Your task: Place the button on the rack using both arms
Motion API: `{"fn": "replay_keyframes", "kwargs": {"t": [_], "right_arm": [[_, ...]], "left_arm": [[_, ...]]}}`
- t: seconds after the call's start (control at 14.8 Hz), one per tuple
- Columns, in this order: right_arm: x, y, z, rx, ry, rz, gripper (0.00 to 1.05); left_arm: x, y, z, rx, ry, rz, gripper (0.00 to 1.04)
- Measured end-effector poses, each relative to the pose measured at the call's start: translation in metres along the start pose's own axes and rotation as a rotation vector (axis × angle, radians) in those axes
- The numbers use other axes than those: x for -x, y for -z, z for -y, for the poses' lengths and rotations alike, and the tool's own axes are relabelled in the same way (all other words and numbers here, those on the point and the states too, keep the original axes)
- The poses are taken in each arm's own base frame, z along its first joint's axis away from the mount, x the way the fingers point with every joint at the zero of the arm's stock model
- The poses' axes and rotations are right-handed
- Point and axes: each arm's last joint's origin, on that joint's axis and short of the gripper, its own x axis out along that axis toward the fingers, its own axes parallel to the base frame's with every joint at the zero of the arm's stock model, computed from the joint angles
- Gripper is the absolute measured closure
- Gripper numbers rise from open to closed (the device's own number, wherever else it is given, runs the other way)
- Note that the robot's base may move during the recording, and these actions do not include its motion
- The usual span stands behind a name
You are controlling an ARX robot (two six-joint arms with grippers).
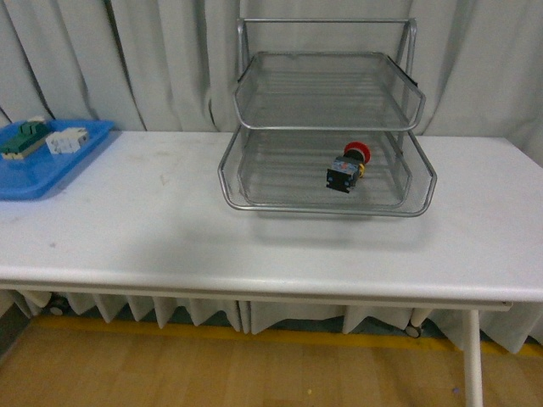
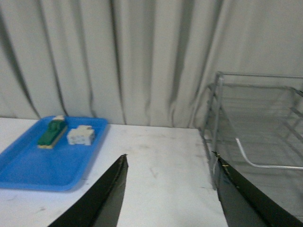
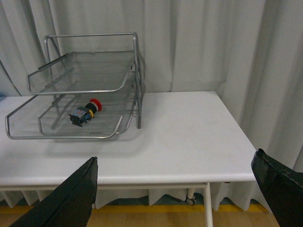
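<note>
Button (image 1: 349, 166) lies on its side on the lower mesh of the rack (image 1: 331, 127), under the top tier. That mesh is the bottom tier. Its red cap points toward the back right and its black and blue body toward the front left. It sits right of the middle of the tray, clear of the side walls. Nothing touches it.

We see neither of our arms in the front view. In the left wrist view our left gripper (image 2: 170, 163) has its two dark fingers (image 2: 111, 198) spread wide with nothing between them, above the white table (image 1: 170, 229). The near corner of the rack shows just beyond one finger. In the right wrist view our right gripper (image 3: 176, 158) is also spread wide and holds nothing. It is well back from the rack, which stands on the table with the button visible inside.

At the far left edge of the table rests a blue tray (image 1: 34, 182). It holds a green-and-cream component (image 1: 23, 138) and a white block (image 1: 67, 140) side by side, well apart from the rack. A pale curtain (image 1: 153, 59) hangs behind the table
</note>
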Motion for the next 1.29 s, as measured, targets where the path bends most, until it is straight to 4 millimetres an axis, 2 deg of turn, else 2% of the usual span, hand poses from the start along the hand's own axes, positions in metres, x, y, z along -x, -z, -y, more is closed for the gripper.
{"fn": "replay_keyframes", "kwargs": {"t": [0.07, 0.27, 0.34, 0.54, 0.95, 1.02, 1.08, 1.29], "right_arm": [[0.0, 0.0, 0.0, 0.0, 0.0, 0.0, 0.06], [0.0, 0.0, 0.0, 0.0, 0.0, 0.0, 0.06], [0.0, 0.0, 0.0, 0.0, 0.0, 0.0, 0.06], [0.0, 0.0, 0.0, 0.0, 0.0, 0.0, 0.06], [0.0, 0.0, 0.0, 0.0, 0.0, 0.0, 0.06], [0.0, 0.0, 0.0, 0.0, 0.0, 0.0, 0.06], [0.0, 0.0, 0.0, 0.0, 0.0, 0.0, 0.06], [0.0, 0.0, 0.0, 0.0, 0.0, 0.0, 0.06]], "left_arm": [[0.017, 0.006, -0.005, 0.002, -0.004, 0.017, 0.61], [0.049, 0.038, -0.012, -0.007, 0.026, -0.053, 0.97], [0.059, 0.039, -0.015, -0.005, 0.021, -0.031, 1.03], [0.083, 0.051, -0.028, -0.004, 0.019, -0.042, 1.03], [0.119, 0.063, -0.03, -0.004, 0.019, -0.03, 1.03], [0.122, 0.067, -0.03, -0.004, 0.019, -0.002, 1.03], [0.126, 0.074, -0.03, -0.005, 0.021, -0.05, 1.03], [0.135, 0.068, -0.03, -0.004, 0.021, -0.014, 1.03]]}}
